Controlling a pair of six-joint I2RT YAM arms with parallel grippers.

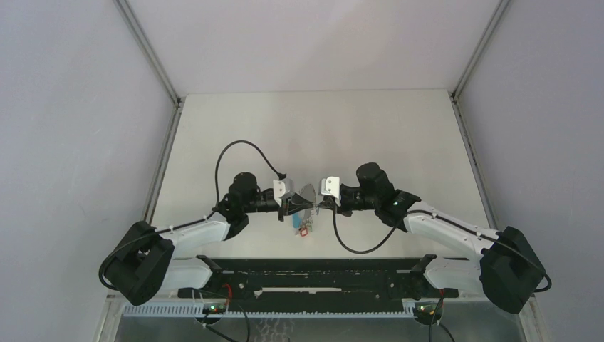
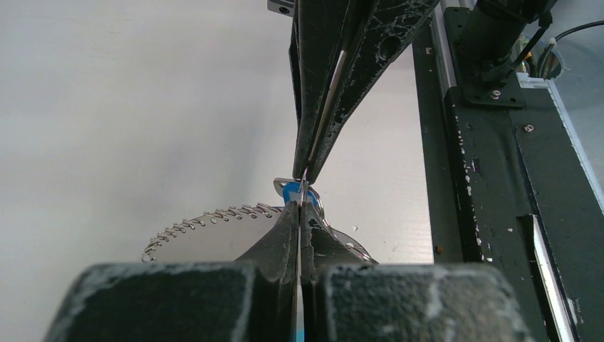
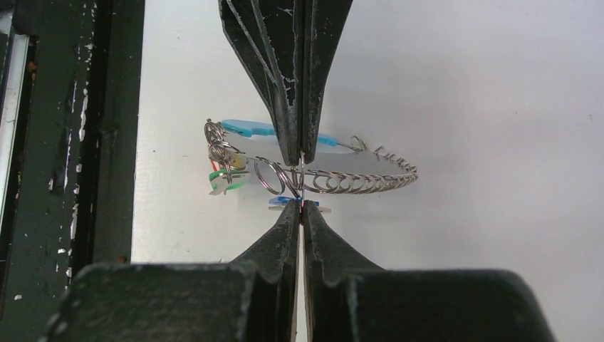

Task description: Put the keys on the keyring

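The keyring [image 3: 370, 182], a thin wire loop strung with many small silver rings, hangs between my two grippers above the table. It also shows in the left wrist view [image 2: 206, 217] and the top view [image 1: 308, 194]. My left gripper [image 2: 300, 206] is shut on the keyring's wire, and it comes in from above in the right wrist view [image 3: 299, 153]. My right gripper [image 3: 302, 204] is shut, and the dark-blue key [image 3: 283, 201] lies across its tips. A thin wire runs straight between the two tips. The blue key also shows between the tips in the left wrist view [image 2: 288, 191].
A cyan plastic piece [image 3: 246, 128] and a green-headed key [image 3: 224, 182] hang on the ring's left end. The black base rail [image 1: 306, 274] runs along the table's near edge, close below the grippers. White walls enclose the table.
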